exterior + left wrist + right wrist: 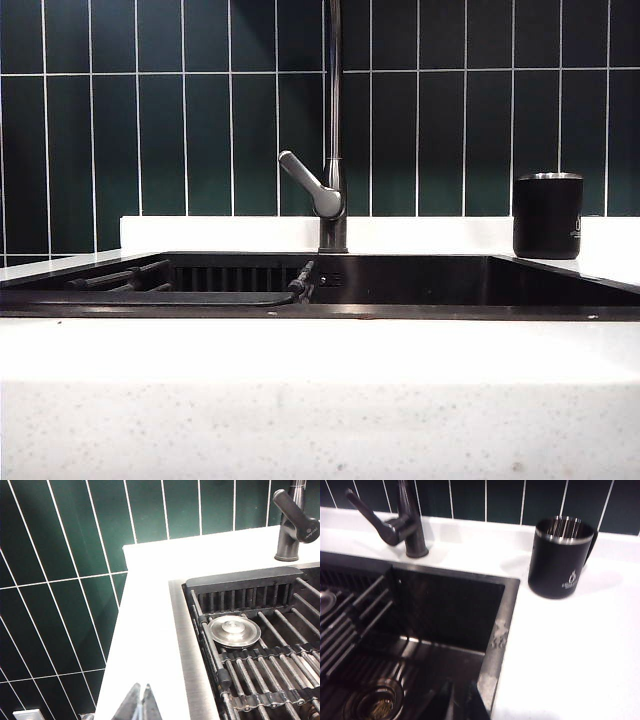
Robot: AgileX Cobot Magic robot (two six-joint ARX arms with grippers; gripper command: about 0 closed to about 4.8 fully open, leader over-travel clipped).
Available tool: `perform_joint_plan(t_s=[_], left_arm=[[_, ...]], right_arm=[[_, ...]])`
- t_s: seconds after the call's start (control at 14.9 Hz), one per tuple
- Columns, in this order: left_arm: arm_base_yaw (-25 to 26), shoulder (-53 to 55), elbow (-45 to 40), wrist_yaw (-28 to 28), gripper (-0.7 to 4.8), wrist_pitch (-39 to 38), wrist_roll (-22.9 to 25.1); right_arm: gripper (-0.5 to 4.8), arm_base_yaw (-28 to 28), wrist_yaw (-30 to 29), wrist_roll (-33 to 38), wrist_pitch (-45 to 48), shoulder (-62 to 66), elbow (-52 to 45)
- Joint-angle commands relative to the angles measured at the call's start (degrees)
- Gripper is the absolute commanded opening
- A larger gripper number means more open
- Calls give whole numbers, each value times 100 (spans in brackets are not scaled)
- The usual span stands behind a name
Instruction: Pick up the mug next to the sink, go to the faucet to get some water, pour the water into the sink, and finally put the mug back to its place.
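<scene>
1. The mug [548, 215] stands upright on the white tabletop [320, 350], beside the sink's right rim near the back edge, untouched; its logo faces the right wrist camera.
2. The faucet [333, 130] rises at the sink's back edge, its lever angled left.
3. The sink [420, 282] holds a slatted rack [260, 660] on its left side, with a round metal drain cover [234, 630] lying on it.
4. The left gripper [140, 703] sits with fingers together over the tabletop's left part, beside the sink.
5. The right gripper [456, 700] hangs over the sink's front right corner, well apart from the mug; its fingers look slightly parted and hold nothing.
</scene>
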Motion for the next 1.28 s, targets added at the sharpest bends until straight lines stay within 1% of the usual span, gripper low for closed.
perform_joint_plan(t_s=[0.07, 0.27, 0.54, 0.67, 0.87, 1.07, 1.14, 1.28], left_arm=[[2, 7, 24, 0, -6, 37, 22], [2, 7, 26, 0, -6, 37, 20], [2, 7, 24, 0, -6, 35, 20], [2, 7, 24, 0, -6, 35, 20], [2, 7, 24, 0, -6, 33, 20], [2, 7, 24, 0, -6, 33, 20], [2, 7, 24, 0, -6, 33, 20], [2, 7, 24, 0, -6, 33, 20]], right_arm=[[49, 4, 13, 15, 122, -173, 15], [49, 7, 15, 17, 48, -686, -28], [49, 2, 13, 17, -291, -1467, -280], [49, 2, 15, 17, -431, -1593, -374], [49, 0, 162, 28, -424, -1794, -592], [49, 0, 175, 157, -431, -1864, -769], [49, 2, 444, 168, -415, -1882, -798], [49, 2, 557, 173, -435, -1897, -804]])
